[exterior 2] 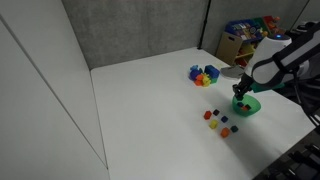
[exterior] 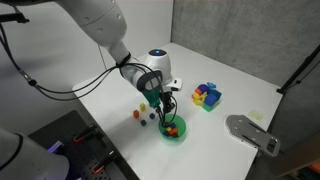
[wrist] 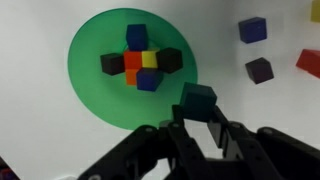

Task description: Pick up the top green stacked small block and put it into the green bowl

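Note:
The green bowl (wrist: 90, 70) lies on the white table and holds several small blocks: blue, orange, yellow, red and dark ones. My gripper (wrist: 200, 125) is shut on a small green block (wrist: 197, 100) and holds it above the bowl's near rim. In both exterior views the gripper (exterior: 166, 108) (exterior 2: 241, 95) hangs just over the bowl (exterior: 174, 131) (exterior 2: 247, 105). The held block is barely visible there.
Loose small blocks lie on the table beside the bowl (wrist: 252, 29) (wrist: 260, 69) (exterior: 140, 114) (exterior 2: 217, 120). A cluster of larger blue, yellow, green and red blocks (exterior: 207, 95) (exterior 2: 203, 74) sits farther off. A grey metal plate (exterior: 250, 131) lies near the table edge.

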